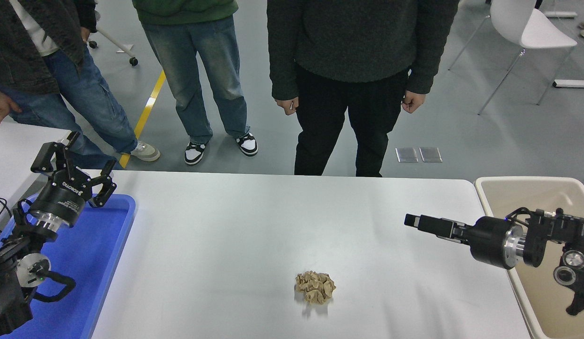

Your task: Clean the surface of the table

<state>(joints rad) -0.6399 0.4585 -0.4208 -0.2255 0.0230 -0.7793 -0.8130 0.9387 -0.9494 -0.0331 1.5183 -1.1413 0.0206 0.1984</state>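
The wide matte white worktop point(235, 221) is filling the view, smooth and stiff, offering the crumpled beige paper wad point(315, 286) little grip, so a nudge is likely sliding it. People are standing along the far edge. A blue plastic tray point(101, 249) and a beige rectangular bin point(523, 188) are flanking the worktop. The wad, sitting near the front centre, is looking light and soft; pinching across its middle should be suiting it. The right gripper point(414, 221) is hovering well apart from the wad, its opening impossible to judge; the left gripper point(73, 157) is spread wide over the tray.

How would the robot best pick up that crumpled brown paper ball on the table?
Probably from straight above, pinching the crumpled paper across its middle. It is a low, roughly round wad lying free on the table surface, with clear space all round. The right gripper is nearest.
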